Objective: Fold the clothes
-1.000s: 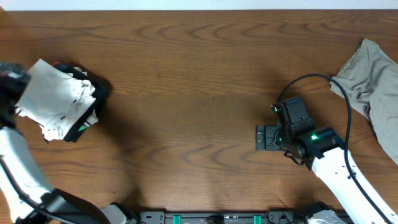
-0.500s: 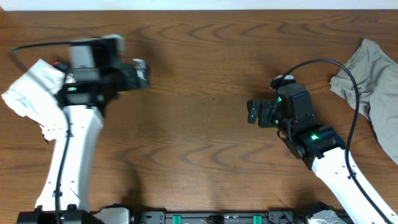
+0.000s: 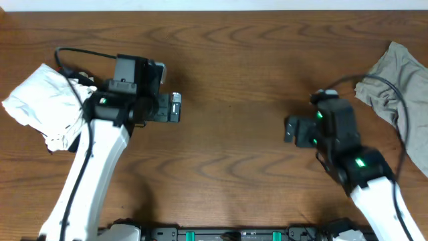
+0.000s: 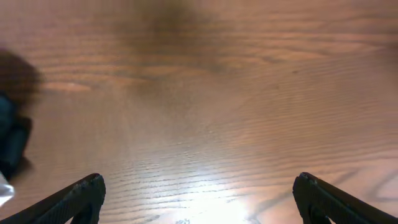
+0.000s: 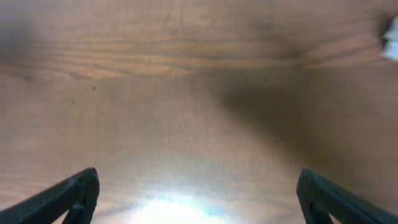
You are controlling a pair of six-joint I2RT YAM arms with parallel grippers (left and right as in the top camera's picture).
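Note:
The white T-shirt [image 3: 40, 107] lies bunched in a heap at the table's left edge, with bits of black and red cloth [image 3: 79, 79] showing behind it. A khaki-grey garment [image 3: 396, 87] lies crumpled at the right edge. My left gripper [image 3: 175, 107] is open and empty over bare wood, right of the white heap; its wrist view [image 4: 199, 202] shows only wood between the fingers and a dark cloth edge [image 4: 11, 140] at far left. My right gripper [image 3: 289, 128] is open and empty over bare wood, left of the khaki garment [image 5: 199, 202].
The brown wooden table [image 3: 227, 60] fills the view. A pale strip runs beyond its far edge. The arm bases and a black rail [image 3: 234, 234] sit at the front edge.
The left arm has swung from the white heap toward the table's middle, leaving the heap at the left edge. The right arm has moved slightly toward the far edge.

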